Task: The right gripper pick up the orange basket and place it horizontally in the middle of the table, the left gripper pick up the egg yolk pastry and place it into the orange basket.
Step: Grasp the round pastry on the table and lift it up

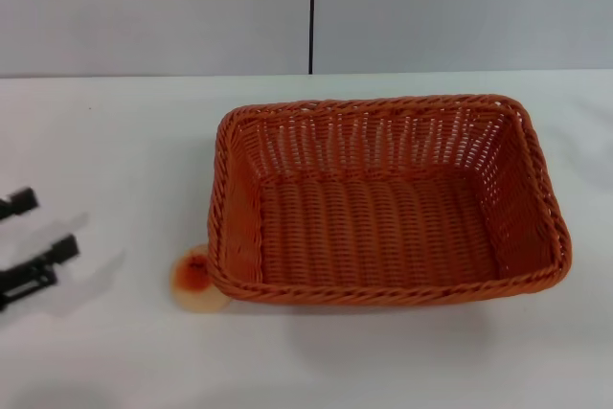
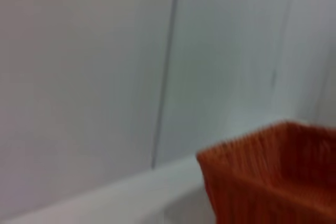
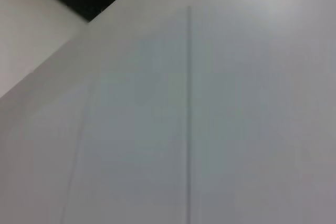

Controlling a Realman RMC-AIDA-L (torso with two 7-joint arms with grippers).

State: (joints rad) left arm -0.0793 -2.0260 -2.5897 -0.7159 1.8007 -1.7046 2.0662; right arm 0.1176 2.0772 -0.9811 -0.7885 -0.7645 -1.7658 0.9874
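The orange basket [image 1: 383, 203] lies flat with its long side across the middle of the white table [image 1: 105, 141], and nothing is inside it. The egg yolk pastry [image 1: 194, 280] rests on the table just outside the basket's near left corner, partly hidden by the rim. At the far left edge of the head view, my left gripper [image 1: 29, 229] is open, well left of the pastry and holding nothing. In the left wrist view a corner of the basket [image 2: 273, 177] shows. My right gripper is out of view.
A grey wall with a dark vertical seam [image 1: 311, 11] stands behind the table. Bare tabletop lies between my left gripper and the pastry, and along the near edge in front of the basket.
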